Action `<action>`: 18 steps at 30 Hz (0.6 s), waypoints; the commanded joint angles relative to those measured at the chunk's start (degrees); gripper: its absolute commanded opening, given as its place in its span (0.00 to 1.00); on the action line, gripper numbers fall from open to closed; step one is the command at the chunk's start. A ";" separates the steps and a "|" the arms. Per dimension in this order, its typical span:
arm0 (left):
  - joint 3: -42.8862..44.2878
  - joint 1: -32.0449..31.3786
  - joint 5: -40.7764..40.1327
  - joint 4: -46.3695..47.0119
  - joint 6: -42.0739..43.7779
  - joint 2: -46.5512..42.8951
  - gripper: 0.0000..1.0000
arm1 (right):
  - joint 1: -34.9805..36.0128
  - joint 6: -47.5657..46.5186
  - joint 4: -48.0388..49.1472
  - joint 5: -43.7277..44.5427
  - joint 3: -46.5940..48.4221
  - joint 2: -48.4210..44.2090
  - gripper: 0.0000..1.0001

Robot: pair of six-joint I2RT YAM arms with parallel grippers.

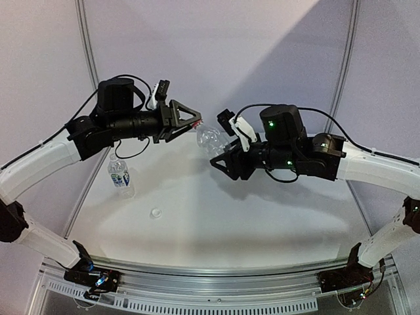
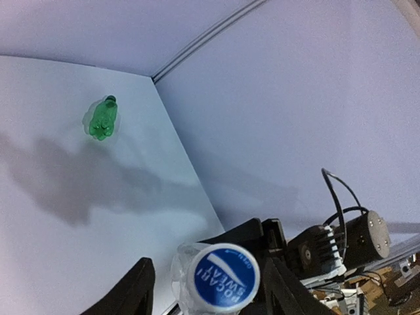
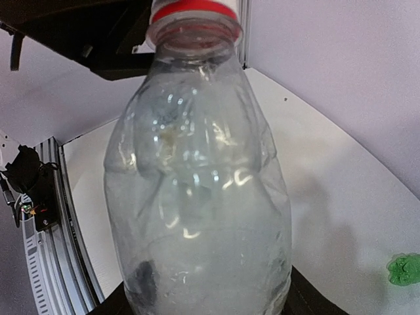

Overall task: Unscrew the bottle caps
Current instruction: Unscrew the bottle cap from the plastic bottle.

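Up in mid-air, the right gripper (image 1: 220, 156) pinches the bottle (image 1: 210, 139), neck pointing left. The left gripper (image 1: 195, 121) straddles its cap (image 2: 223, 277), fingers spread.

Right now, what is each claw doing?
Left claw: open around the cap.
Right claw: closed on the clear bottle.

The left arm (image 1: 39, 165) and right arm (image 1: 377, 164) have white shells, black wrists and looping black cables (image 1: 314, 110); only the right arm shows green lights.

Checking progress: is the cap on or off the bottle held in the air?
On. The blue-topped cap sits on the neck of the clear bottle in both wrist views; how tight, cannot tell.
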 commanded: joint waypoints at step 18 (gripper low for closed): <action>-8.93 -0.58 -3.32 -0.70 6.90 -16.11 0.99 | 0.14 9.29 5.03 2.40 -7.55 -8.73 0.00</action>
